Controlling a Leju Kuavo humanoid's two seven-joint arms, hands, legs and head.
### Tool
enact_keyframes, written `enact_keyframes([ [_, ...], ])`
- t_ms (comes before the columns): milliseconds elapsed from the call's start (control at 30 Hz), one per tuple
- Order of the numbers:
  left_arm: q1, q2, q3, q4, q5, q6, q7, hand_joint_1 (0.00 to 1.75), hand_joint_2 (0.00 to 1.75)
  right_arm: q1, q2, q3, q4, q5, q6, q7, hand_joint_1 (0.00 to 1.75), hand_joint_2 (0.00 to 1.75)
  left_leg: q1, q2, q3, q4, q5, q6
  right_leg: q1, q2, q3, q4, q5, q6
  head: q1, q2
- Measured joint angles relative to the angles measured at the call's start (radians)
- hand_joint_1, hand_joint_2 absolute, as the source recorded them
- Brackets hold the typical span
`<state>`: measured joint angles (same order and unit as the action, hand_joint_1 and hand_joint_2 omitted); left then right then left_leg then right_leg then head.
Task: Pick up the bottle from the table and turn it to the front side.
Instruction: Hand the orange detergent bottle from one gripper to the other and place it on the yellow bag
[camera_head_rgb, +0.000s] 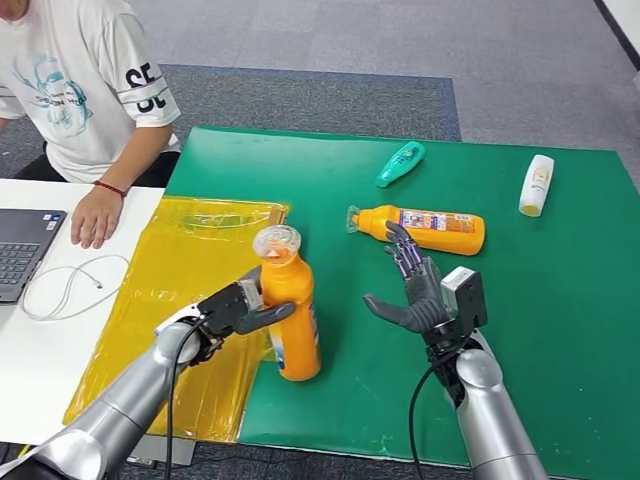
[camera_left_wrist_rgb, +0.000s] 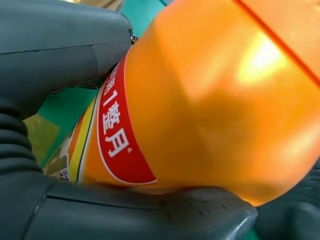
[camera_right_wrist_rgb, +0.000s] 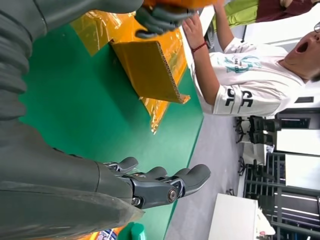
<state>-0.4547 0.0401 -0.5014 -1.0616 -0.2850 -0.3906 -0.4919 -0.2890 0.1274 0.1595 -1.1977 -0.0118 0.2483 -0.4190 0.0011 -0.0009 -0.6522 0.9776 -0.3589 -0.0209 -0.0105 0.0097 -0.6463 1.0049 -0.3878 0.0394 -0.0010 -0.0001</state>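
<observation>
My left hand (camera_head_rgb: 240, 308) grips an orange bottle (camera_head_rgb: 293, 305) around its middle. The bottle stands nearly upright with its clear cap on top, at the edge of the green mat (camera_head_rgb: 528, 300). I cannot tell whether its base touches the mat. In the left wrist view the bottle (camera_left_wrist_rgb: 211, 100) shows a red label with white characters, between my thumb (camera_left_wrist_rgb: 56, 45) and fingers (camera_left_wrist_rgb: 132, 212). My right hand (camera_head_rgb: 411, 285) hovers open, to the right of the bottle, holding nothing. Its fingers (camera_right_wrist_rgb: 158, 186) stretch out above the mat (camera_right_wrist_rgb: 75, 105).
A second orange bottle (camera_head_rgb: 423, 230) lies just beyond my right hand. A teal bottle (camera_head_rgb: 400, 163) and a white bottle (camera_head_rgb: 536, 185) lie farther back. A yellow sheet (camera_head_rgb: 181, 290) covers the mat's left side. A person (camera_head_rgb: 83, 90) sits at the left by a laptop (camera_head_rgb: 23, 250) and cable (camera_head_rgb: 68, 285).
</observation>
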Motion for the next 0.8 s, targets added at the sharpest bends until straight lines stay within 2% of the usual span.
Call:
enact_keyframes([
  [267,-0.108,0.035,-0.086,0.0,-0.031,0.03,0.06,1.75,0.0,-0.011,0.0,0.0,0.032,0.014,-0.006,0.005,0.0,1.75,0.0,0.0,0.0,0.0,0.0,0.0,0.0,0.0,0.0,0.0,0.001,0.0,0.0,0.0],
  [600,-0.168,0.076,-0.11,-0.03,-0.015,0.042,0.073,1.75,0.0,-0.018,0.0,0.0,0.074,0.023,-0.022,0.006,0.0,1.75,0.0,0.0,0.0,0.0,0.0,0.0,0.0,0.0,0.0,0.0,0.001,0.0,0.0,0.0],
  [800,-0.233,0.109,-0.112,-0.062,0.033,-0.038,0.125,1.75,0.0,-0.025,0.0,0.0,0.107,0.027,-0.035,0.005,0.0,1.75,0.0,0.0,0.0,0.0,0.0,-0.001,0.0,0.0,0.0,0.0,0.001,0.0,0.0,0.0],
])
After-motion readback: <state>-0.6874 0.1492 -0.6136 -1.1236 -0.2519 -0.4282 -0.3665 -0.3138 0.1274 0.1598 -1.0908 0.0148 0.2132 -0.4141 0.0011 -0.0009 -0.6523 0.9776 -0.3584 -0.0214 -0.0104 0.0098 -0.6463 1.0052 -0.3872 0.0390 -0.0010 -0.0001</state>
